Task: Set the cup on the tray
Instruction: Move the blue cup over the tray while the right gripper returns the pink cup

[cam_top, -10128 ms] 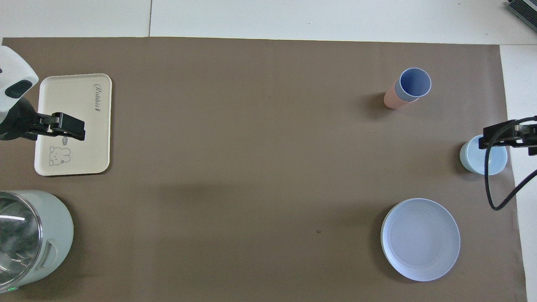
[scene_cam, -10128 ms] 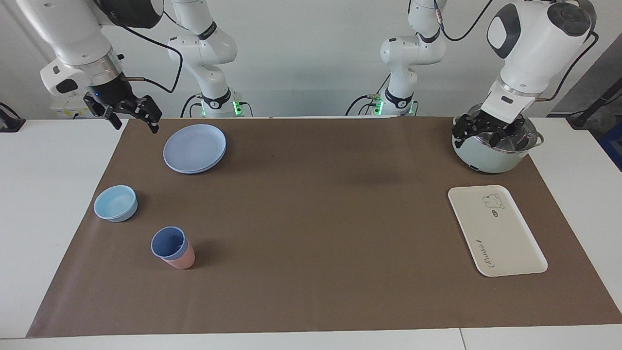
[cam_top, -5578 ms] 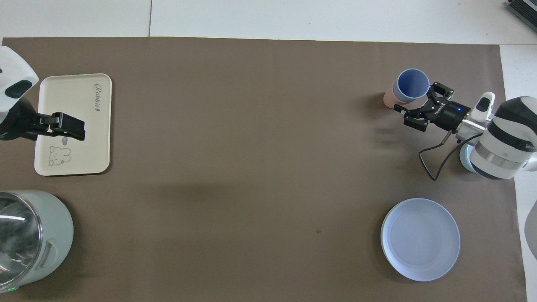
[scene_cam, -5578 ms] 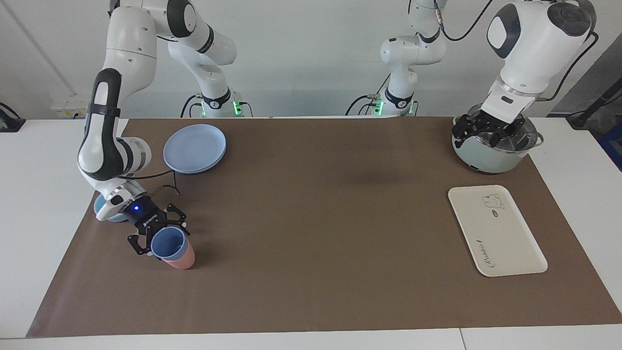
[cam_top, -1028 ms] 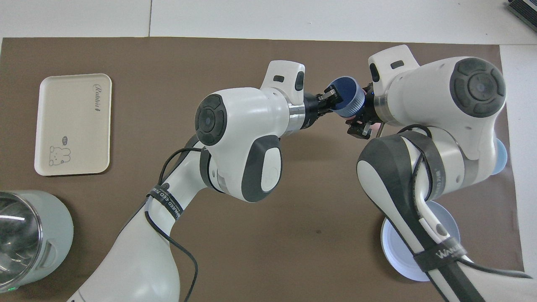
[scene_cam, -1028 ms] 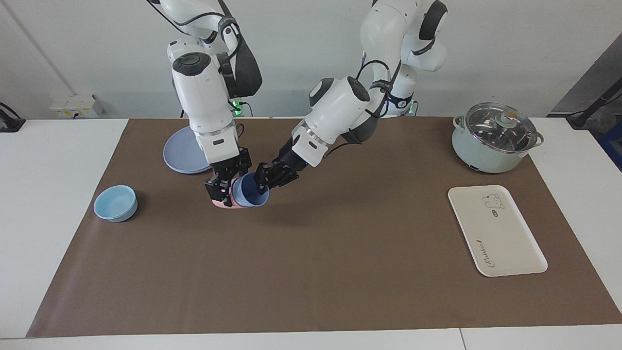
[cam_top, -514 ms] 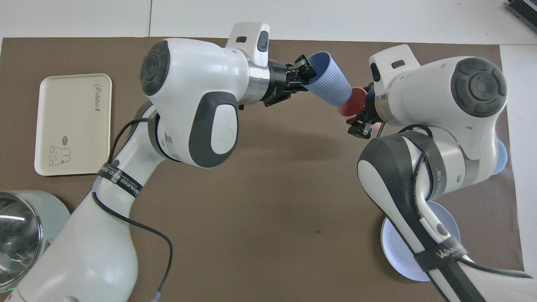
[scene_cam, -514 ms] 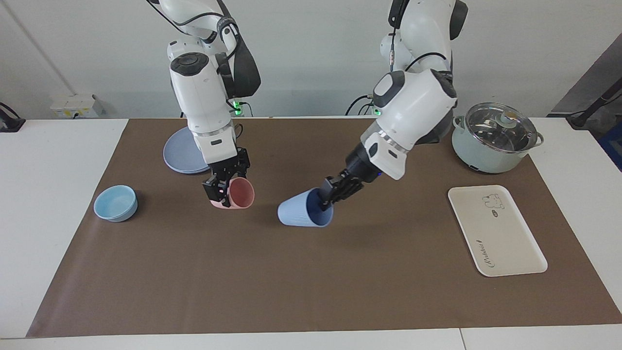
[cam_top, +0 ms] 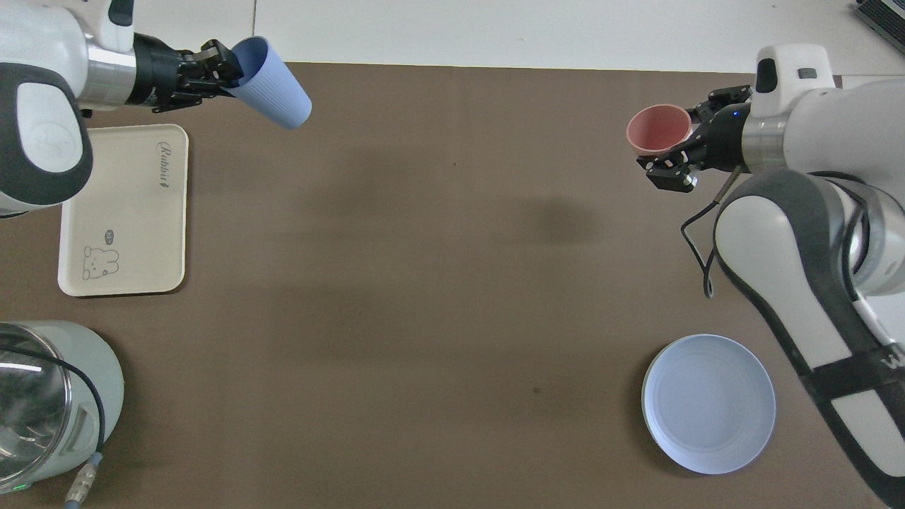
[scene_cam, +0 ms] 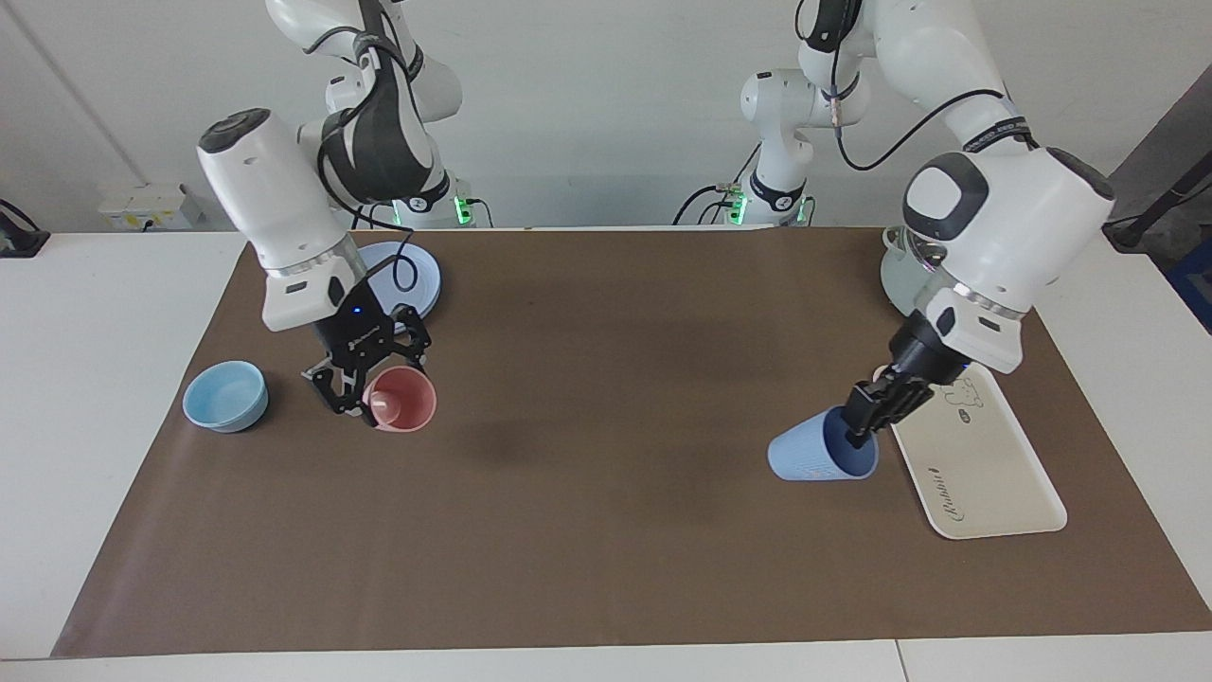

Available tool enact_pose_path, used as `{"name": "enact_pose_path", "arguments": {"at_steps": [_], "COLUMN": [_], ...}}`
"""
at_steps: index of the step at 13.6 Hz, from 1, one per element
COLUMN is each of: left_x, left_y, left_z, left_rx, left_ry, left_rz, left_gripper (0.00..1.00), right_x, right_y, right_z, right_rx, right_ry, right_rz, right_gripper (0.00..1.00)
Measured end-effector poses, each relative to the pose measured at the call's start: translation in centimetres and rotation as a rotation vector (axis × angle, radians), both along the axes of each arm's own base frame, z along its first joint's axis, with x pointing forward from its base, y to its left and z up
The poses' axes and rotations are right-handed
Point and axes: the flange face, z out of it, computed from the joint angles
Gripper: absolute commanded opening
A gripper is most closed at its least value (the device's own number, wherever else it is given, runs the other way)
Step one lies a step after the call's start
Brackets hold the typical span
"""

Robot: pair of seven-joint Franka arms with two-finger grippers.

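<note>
The cup (scene_cam: 812, 457) (cam_top: 274, 76) is a periwinkle-blue tumbler, tilted on its side in the air. My left gripper (scene_cam: 860, 428) (cam_top: 220, 65) is shut on its rim, one finger inside the mouth. It hangs over the brown mat, right beside the long edge of the cream tray (scene_cam: 985, 474) (cam_top: 124, 177), which lies flat with nothing on it. My right gripper (scene_cam: 367, 403) (cam_top: 680, 154) is closed around the outside of a salmon-pink tumbler (scene_cam: 405, 402) (cam_top: 657, 129), held over the mat near the right arm's end.
A light-blue bowl (scene_cam: 225, 395) sits near the right arm's end of the mat. A round blue plate (scene_cam: 421, 275) (cam_top: 708, 403) lies nearer to the robots than the bowl. A lidded pot (scene_cam: 898, 277) (cam_top: 42, 399) stands nearer to the robots than the tray.
The two tumblers were nested a second ago and have been pulled apart. My left gripper carried the cup across to the tray's edge; my right gripper swung the pink tumbler toward its own end.
</note>
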Motion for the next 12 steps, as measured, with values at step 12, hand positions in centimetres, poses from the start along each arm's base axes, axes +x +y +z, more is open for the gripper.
{"name": "enact_pose_path", "arguments": {"at_steps": [12], "left_x": [-10.3], "left_y": [25.7], "left_z": [-10.7], "left_rx": [0.280], "left_ry": [-0.123], "left_rz": [-0.219], "left_gripper": [0.00], "right_x": [-0.3], "right_y": [-9.7], "right_z": [-13.5], "right_rx": [0.448], "right_ry": [-0.297], "right_rz": [-0.219], "right_gripper": [0.00]}}
